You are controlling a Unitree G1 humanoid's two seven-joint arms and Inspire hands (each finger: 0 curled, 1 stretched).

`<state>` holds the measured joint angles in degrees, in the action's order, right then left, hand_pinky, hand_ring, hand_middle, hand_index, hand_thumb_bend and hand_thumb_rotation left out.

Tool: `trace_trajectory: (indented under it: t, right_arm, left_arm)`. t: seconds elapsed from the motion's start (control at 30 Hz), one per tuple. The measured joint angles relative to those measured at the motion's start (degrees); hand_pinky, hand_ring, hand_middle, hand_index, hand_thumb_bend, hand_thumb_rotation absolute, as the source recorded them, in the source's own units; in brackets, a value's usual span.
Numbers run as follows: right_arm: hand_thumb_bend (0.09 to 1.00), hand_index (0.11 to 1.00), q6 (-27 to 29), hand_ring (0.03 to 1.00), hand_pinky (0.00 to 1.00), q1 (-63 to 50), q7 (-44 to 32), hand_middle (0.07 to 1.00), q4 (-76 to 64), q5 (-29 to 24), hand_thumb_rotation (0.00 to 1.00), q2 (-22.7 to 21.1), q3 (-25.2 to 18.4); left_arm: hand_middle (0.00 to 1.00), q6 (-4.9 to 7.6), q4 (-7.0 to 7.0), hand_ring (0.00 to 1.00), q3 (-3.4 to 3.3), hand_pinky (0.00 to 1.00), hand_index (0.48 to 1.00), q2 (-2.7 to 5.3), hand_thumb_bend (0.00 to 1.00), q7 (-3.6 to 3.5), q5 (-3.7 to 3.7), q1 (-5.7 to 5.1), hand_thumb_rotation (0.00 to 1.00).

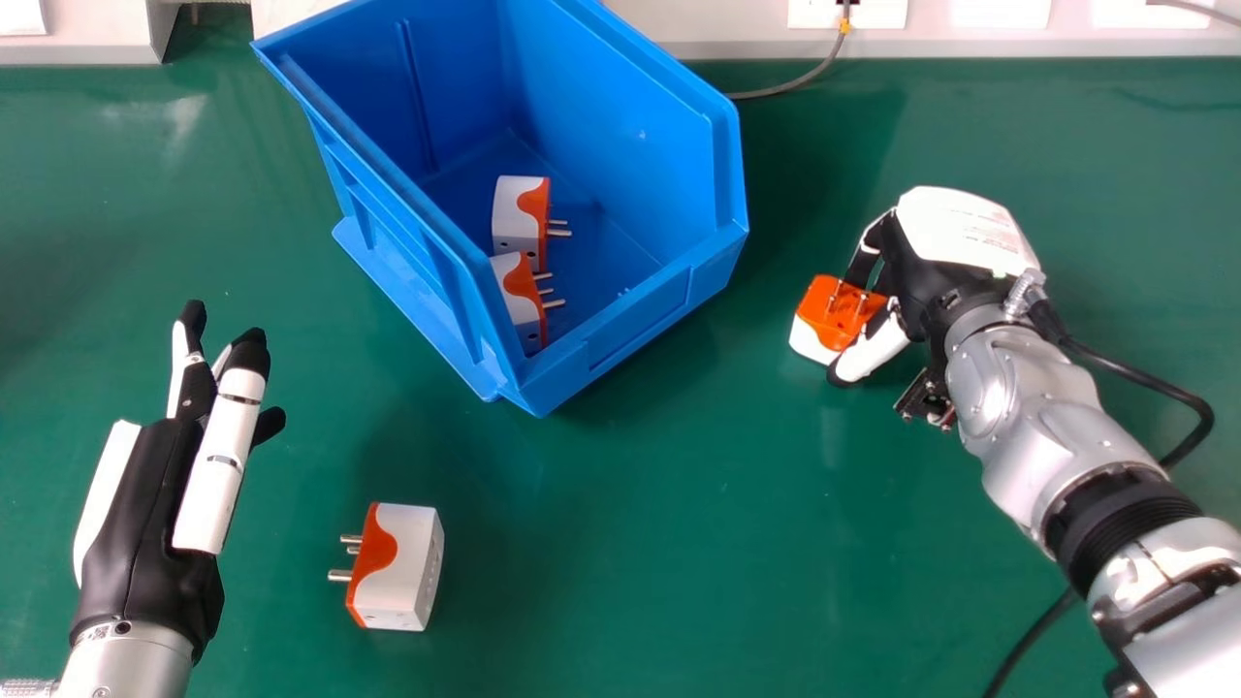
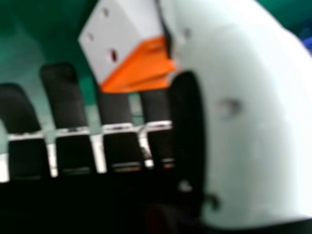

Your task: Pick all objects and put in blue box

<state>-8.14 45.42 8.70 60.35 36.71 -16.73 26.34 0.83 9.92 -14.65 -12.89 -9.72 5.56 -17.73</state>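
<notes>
Pinching a white-and-orange plug adapter (image 1: 811, 333), the right hand (image 1: 955, 233) was out over the right side of the green worktop (image 1: 679, 543), apart from the blue box (image 1: 635, 320). Its thumb was against the adapter's near side and its fingers were bent down at the far side, while the orange face was turned up with the metal pins standing from it. In the right hand view, the same adapter sat between the thumb and the fingers; whether it touched the worktop could not be told.

Two more adapters lay inside the box, the farther one (image 1: 514, 213) just behind the nearer one (image 1: 519, 296), both with their pins toward the right. A fourth adapter (image 1: 407, 567) lay on the worktop nearer the robot, between the two arms, its pins toward the left. Left of it was the left hand (image 1: 145, 514), its fingers extended and holding nothing. A grey cable (image 1: 824, 68) ran behind the box's right side.
</notes>
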Motion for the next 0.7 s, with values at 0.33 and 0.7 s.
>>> trace_trajectory:
  t: [0.33,0.7]
  right_arm:
    - [0.505,0.471,-0.13,0.125,0.07,-0.28,1.85,0.178,0.12,-0.32,0.11,0.0,-1.09]
    - [0.505,0.469,-0.16,0.094,0.04,-1.48,2.31,0.146,-1.01,-0.31,0.11,-0.17,-1.74]
  left_arm:
    - [0.97,0.01,-0.06,0.96,-0.02,0.9,0.982,-0.12,0.43,-0.08,-0.05,-0.01,0.97]
    - [0.97,0.01,-0.09,0.96,-0.02,0.9,0.982,-0.61,0.43,-0.11,-0.68,0.0,0.98]
